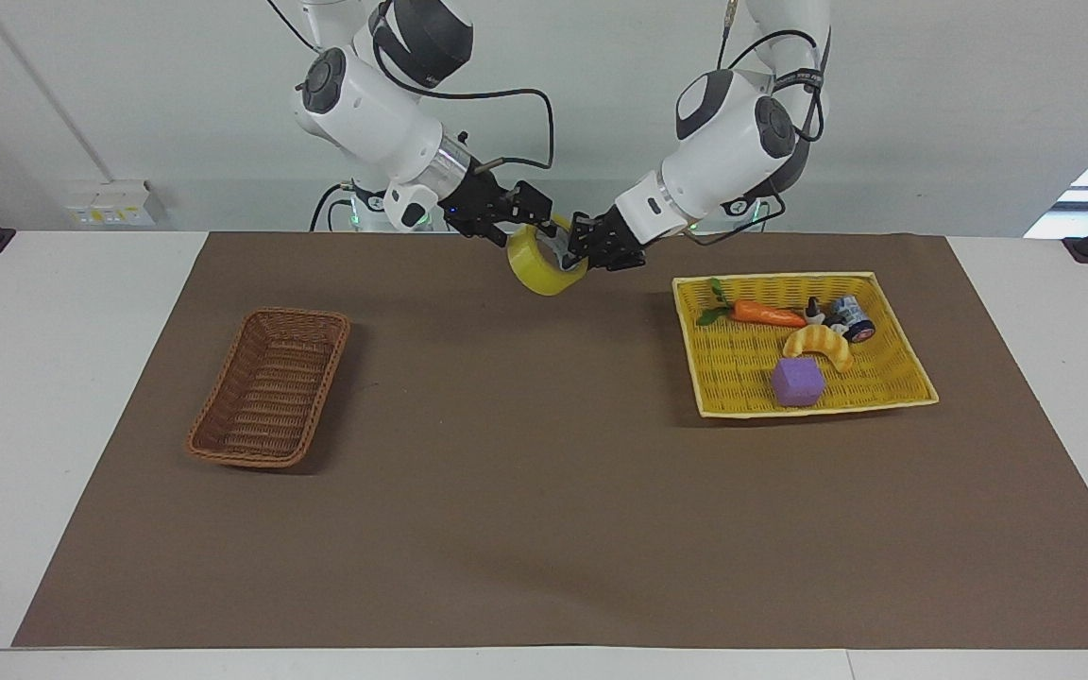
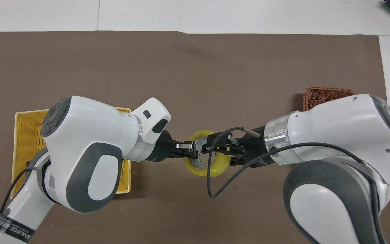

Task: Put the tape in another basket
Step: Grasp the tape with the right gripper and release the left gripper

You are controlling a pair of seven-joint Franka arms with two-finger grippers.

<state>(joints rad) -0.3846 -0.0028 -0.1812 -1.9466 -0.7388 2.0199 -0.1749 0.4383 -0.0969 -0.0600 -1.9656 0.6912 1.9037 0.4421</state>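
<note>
My left gripper (image 1: 580, 248) is clamped on the rim of the tape (image 1: 541, 269), holding it in the air at the upper middle of the facing view, while my right gripper (image 1: 527, 219) has its jaws spread wide around the roll's other edge, not yet closed. I judge the handover about half done: the glossy, translucent yellow ring with its pale core is out of the shallow bright yellow woven tray (image 1: 903, 364) at mid-right. It has yet to reach the deep, round-cornered brown wicker basket (image 1: 270, 399) at mid-left, which lies empty.
</note>
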